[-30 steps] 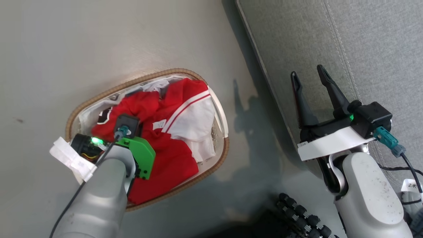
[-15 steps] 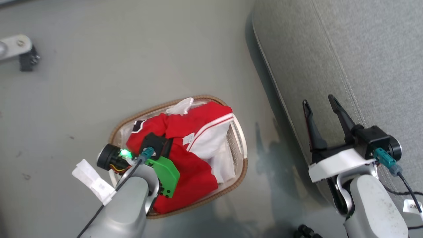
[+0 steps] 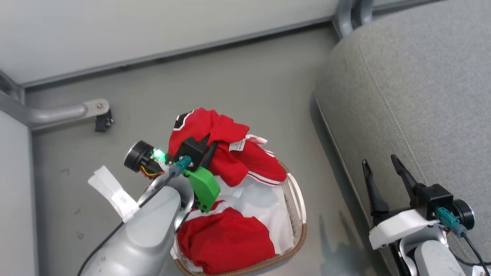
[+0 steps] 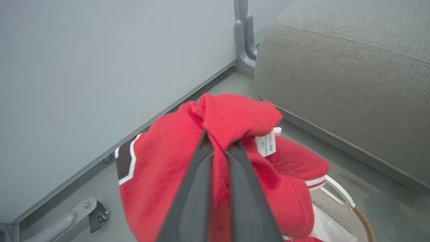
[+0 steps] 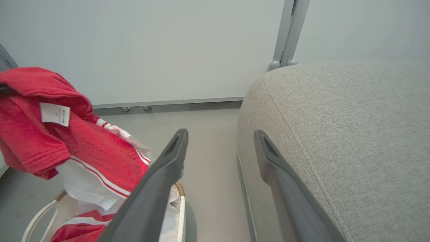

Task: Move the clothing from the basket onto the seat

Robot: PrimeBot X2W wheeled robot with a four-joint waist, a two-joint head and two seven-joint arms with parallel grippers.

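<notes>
In the head view, a grey metal bracket (image 3: 65, 113) lies on the floor (image 3: 238, 80) at about ten o'clock, below the pale wall (image 3: 153, 27).

My left gripper (image 4: 220, 148) is next, just left of centre. Its fingers are pinched nearly together with a fold of the red shirt (image 3: 215, 134) clamped between them. The wrist view shows the cloth bunched over both fingertips. A small white label (image 4: 266, 144) hangs at about two o'clock from the grip. The shirt is raised above the basket's twelve o'clock end, and its striped lower edge trails down over the basket.

The basket (image 3: 300, 234) stands on the floor at about six o'clock in the head view. Its brown rim curves round the right side. A second red shirt (image 3: 226, 241) lies crumpled at its six o'clock end, with white cloth (image 3: 264, 201) between it and the raised one. I cannot tell whether that white is shirt panel or lining.

My right gripper (image 3: 379, 161) is at about four o'clock. Its fingers are spread wide, with nothing between them. It hovers over the sofa's near edge, well apart from the basket.

The sofa (image 3: 414, 96) fills the view from one to four o'clock. It is grey and woven, with a stitched seam running along it. It stands at three o'clock from the basket with a strip of floor between them, and there is no clothing on it.
</notes>
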